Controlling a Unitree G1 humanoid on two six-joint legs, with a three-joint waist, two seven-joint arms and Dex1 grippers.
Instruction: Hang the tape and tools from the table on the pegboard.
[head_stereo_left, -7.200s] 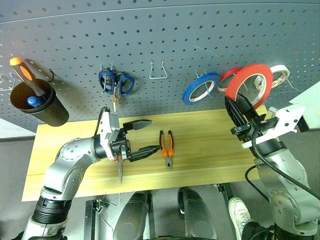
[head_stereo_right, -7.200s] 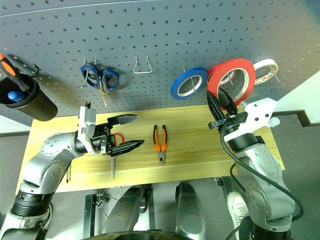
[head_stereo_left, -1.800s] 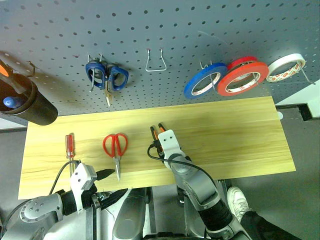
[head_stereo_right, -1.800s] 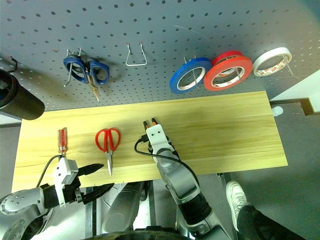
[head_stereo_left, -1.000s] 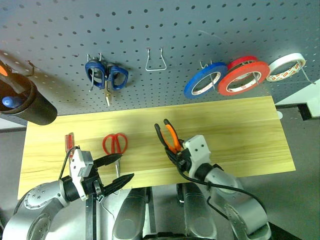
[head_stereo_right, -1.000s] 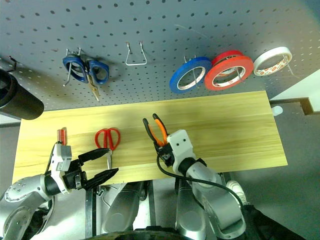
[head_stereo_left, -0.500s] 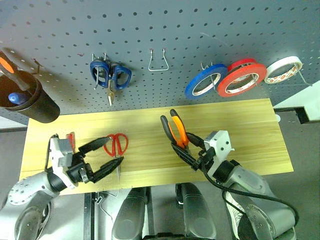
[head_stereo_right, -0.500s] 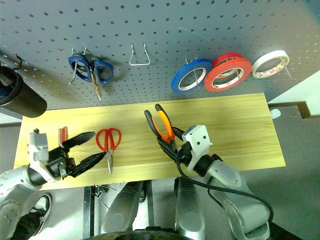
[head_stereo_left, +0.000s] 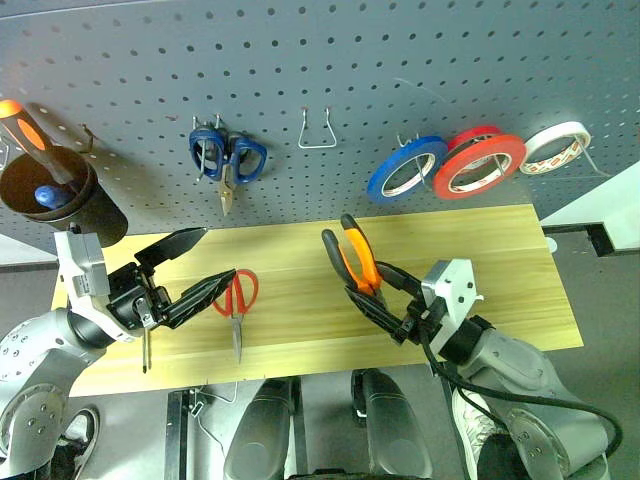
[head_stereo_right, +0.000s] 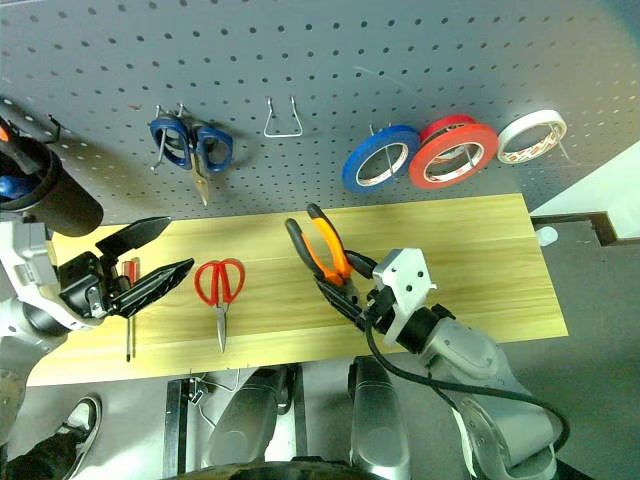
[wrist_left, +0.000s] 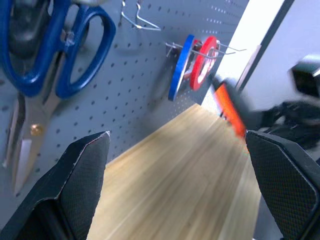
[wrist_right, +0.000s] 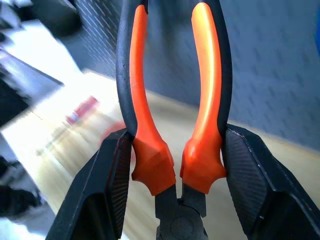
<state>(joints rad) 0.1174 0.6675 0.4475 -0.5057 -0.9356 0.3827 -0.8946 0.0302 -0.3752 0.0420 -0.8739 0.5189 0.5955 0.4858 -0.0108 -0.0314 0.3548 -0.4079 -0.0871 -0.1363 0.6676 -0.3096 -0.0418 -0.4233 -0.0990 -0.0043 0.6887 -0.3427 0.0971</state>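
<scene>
My right gripper (head_stereo_left: 376, 292) is shut on the orange-and-black pliers (head_stereo_left: 354, 252), held above the middle of the table (head_stereo_left: 490, 260) with the handles pointing up toward the pegboard (head_stereo_left: 400, 60). The right wrist view shows both fingers (wrist_right: 107, 185) clamping the pliers (wrist_right: 150, 165) near the pivot. My left gripper (head_stereo_left: 220, 253) hangs open and empty over the table's left part. The red-handled scissors (head_stereo_left: 238, 295) lie flat just right of it. The thin red-handled screwdriver (head_stereo_right: 129, 305) lies partly under that gripper. The red tape (head_stereo_left: 472, 168) hangs on a pegboard hook.
On the pegboard hang blue-handled scissors (head_stereo_left: 228, 160), an empty wire hook (head_stereo_left: 317, 130), a blue roll (head_stereo_left: 405, 172) and a white roll (head_stereo_left: 553, 148). A black cup (head_stereo_left: 62, 203) with an orange-handled screwdriver hangs at the far left. The table's right half is bare wood.
Both arms have moved. The right gripper has picked the pliers up from the table. The left gripper has come up and forward, over the screwdriver and beside the scissors.
</scene>
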